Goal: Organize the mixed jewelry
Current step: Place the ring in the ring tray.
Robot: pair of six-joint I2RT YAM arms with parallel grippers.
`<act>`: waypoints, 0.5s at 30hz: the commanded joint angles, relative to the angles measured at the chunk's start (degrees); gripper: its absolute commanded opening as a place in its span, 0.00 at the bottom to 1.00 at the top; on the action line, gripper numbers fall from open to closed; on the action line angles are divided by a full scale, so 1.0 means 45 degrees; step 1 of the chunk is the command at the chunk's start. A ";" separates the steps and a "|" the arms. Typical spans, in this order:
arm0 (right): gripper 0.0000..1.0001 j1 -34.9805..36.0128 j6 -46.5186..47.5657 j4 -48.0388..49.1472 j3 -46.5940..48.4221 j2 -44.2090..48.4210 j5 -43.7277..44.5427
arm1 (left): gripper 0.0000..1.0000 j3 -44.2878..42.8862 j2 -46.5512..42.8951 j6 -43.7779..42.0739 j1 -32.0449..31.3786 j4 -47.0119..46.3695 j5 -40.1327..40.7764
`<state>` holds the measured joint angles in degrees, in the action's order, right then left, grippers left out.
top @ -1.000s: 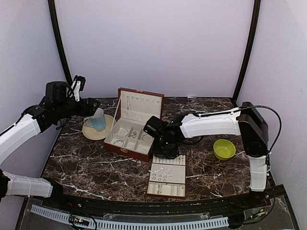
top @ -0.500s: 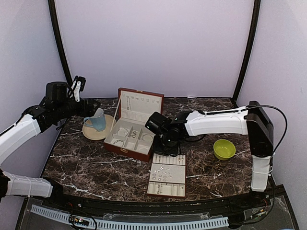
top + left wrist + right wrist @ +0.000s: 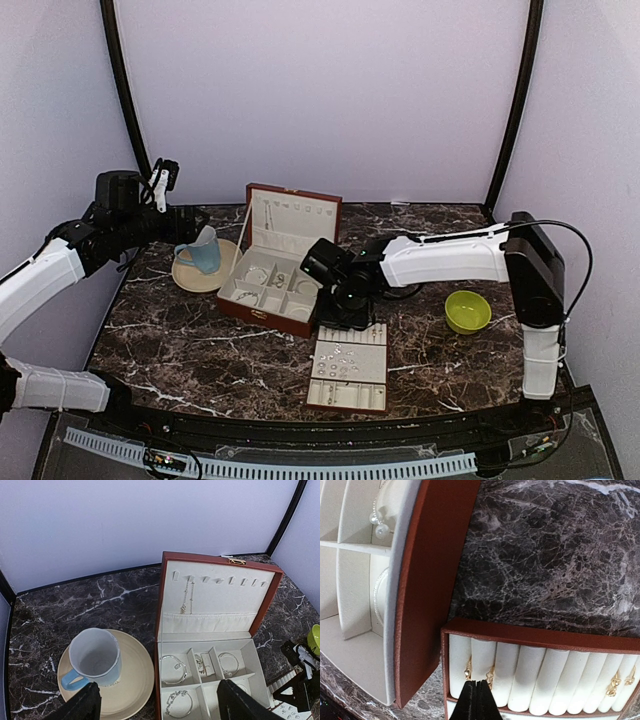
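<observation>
A dark marble tabletop [image 3: 180,340] sits between pale lilac walls [image 3: 320,90]. The box [image 3: 220,602] stands open near the middle with its lid upright, and the tray [image 3: 350,397] lies just beside its near right corner.

The jewelry [image 3: 173,662] is split between the two. Bracelets lie in the box's compartments and a chain [image 3: 187,595] hangs inside the lid. A bracelet with pearl ends [image 3: 381,529] sits in one compartment — small gold rings [image 3: 490,672] are tucked between the tray's rolls.

Left of the box a mug [image 3: 200,252] stands on a plate [image 3: 195,282]. A green bowl [image 3: 467,311] sits well apart on the right.

The left claw [image 3: 159,685] hangs high above the mug and box, its fingers wide apart with nothing between them. The right claw [image 3: 480,685] has its fingers pressed together, the tips low over the tray's far row, just beside a ring — whether they touch it cannot be told.
</observation>
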<state>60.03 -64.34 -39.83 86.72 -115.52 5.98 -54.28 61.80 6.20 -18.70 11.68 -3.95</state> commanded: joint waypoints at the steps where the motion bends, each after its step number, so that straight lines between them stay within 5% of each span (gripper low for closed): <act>1: 0.00 0.0136 0.0132 0.0091 -0.0070 -0.0412 -0.0202 | 0.83 0.0201 -0.0140 -0.0132 0.0034 -0.0077 -0.0117; 15: 0.00 0.0136 0.0130 0.0047 -0.0150 -0.0626 -0.0232 | 0.83 0.0190 -0.0023 -0.0145 0.0034 -0.0077 -0.0112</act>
<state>60.18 -64.10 -38.98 86.72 -117.47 4.73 -54.28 61.80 6.20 -18.70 11.70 -3.99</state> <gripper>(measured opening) 0.004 0.832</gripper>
